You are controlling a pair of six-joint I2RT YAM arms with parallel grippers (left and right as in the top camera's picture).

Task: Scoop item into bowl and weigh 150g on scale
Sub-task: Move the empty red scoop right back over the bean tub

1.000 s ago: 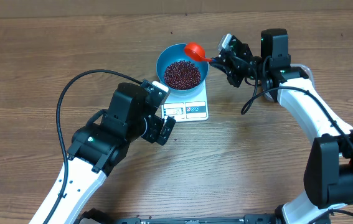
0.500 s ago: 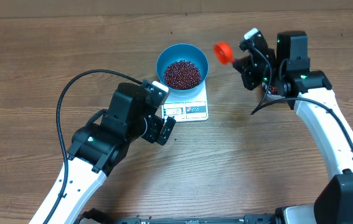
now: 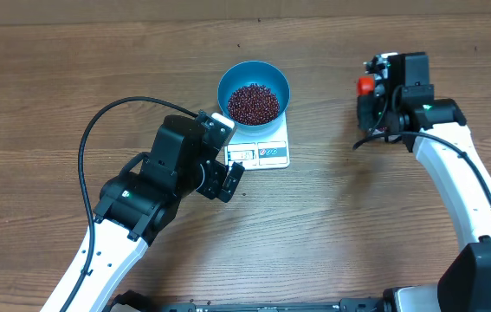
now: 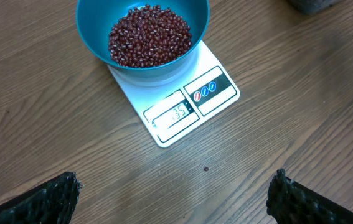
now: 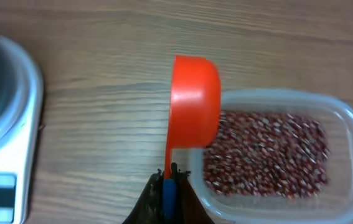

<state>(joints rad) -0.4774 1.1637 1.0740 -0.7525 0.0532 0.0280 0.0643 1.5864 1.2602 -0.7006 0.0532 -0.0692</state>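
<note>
left fingers (image 3: 226,182) spread wide, empty, near the small white rectangular scale (image 4: 192,102) | round blue bowl (image 4: 92,28) on scale, holding small maroon beans (image 4: 150,34) | right fingers (image 5: 169,186) clamped on orange-red plastic scoop (image 5: 193,99) over clear plastic tub (image 5: 350,134) rim, well right of bowl

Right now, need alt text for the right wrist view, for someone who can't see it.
The right gripper, shut on the handle of an orange-red scoop, holds its cup across the left end of a clear plastic tub of red-brown beans. A corner of the white scale shows at the left edge, on the wooden table.
</note>
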